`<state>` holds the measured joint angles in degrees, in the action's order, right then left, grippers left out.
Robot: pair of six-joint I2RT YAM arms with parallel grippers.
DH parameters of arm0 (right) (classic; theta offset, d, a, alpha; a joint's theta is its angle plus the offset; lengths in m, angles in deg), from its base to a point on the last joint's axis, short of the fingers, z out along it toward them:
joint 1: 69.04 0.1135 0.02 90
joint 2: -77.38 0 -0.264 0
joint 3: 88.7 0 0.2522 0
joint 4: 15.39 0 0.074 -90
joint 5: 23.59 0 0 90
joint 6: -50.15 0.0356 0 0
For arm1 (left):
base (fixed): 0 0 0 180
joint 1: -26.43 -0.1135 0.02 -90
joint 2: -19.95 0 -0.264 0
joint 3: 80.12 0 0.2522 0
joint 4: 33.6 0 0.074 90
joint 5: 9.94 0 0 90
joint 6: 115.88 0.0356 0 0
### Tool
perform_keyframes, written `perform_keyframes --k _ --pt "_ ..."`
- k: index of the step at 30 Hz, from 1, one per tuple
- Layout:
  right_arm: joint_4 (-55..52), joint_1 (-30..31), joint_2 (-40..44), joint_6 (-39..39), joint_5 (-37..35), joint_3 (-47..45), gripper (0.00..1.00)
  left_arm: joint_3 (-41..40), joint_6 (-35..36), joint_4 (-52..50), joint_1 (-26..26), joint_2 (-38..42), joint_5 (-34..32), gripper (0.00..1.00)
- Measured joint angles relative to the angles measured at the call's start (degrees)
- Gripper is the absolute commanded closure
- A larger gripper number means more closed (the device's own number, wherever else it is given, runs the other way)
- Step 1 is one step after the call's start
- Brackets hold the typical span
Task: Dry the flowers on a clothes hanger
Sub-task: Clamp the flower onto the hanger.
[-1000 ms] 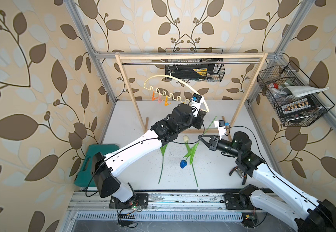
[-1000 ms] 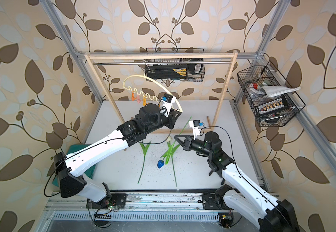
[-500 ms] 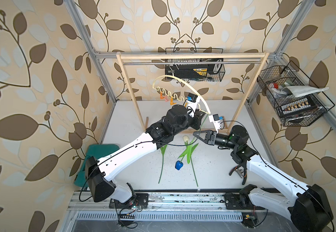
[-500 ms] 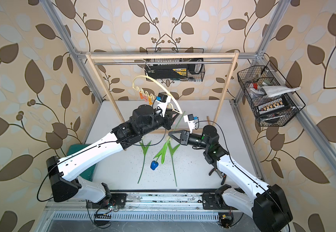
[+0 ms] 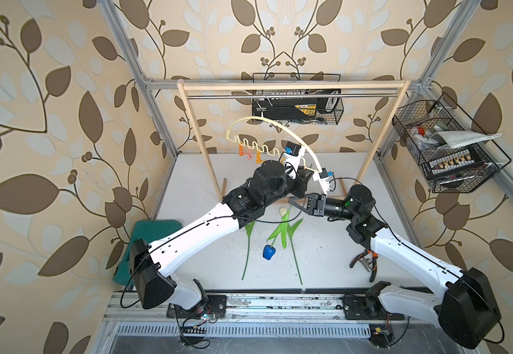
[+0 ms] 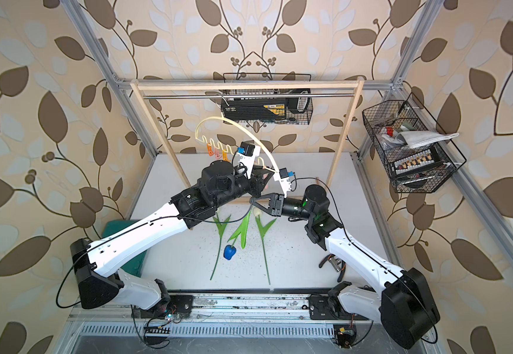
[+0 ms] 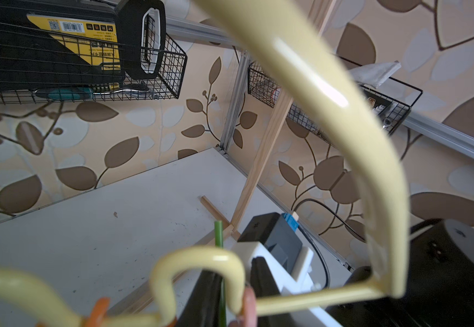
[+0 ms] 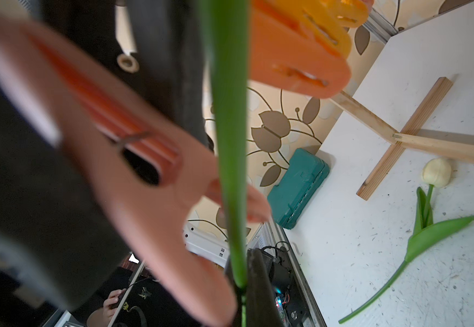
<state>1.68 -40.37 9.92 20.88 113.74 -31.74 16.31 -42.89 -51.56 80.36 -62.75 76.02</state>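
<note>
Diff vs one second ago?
The right gripper, shut on the blue tulip, moved toward the left gripper, bringing the stem to the pink clothespin that it pinches on the clothes hanger. The hanger swayed slightly. Both grips held; the other two tulips stayed on the table.

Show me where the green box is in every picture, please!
Top views: in both, the green box lies beside the table's left edge, against the wall.
Left wrist: not in it.
Right wrist: the green box sits just beyond the held green stem, off the table's edge.
Shared landmark: the wooden rack shows in all four pictures.
</note>
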Motion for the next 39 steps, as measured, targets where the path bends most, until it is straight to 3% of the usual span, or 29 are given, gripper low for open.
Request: perform_keyframes --k 12,32,39 --pt "-3.13 0.63 0.96 -2.21 0.31 0.2 1.0 0.0 0.0 0.11 -0.35 0.09 0.17 0.9" --pt "1.7 0.04 1.2 3.1 0.79 0.2 1.0 -0.33 -1.01 3.02 -0.35 0.11 1.22 0.91" --pt "1.92 0.04 1.2 3.39 0.96 0.2 1.0 -0.31 -1.07 3.06 -0.35 0.11 1.22 0.87"
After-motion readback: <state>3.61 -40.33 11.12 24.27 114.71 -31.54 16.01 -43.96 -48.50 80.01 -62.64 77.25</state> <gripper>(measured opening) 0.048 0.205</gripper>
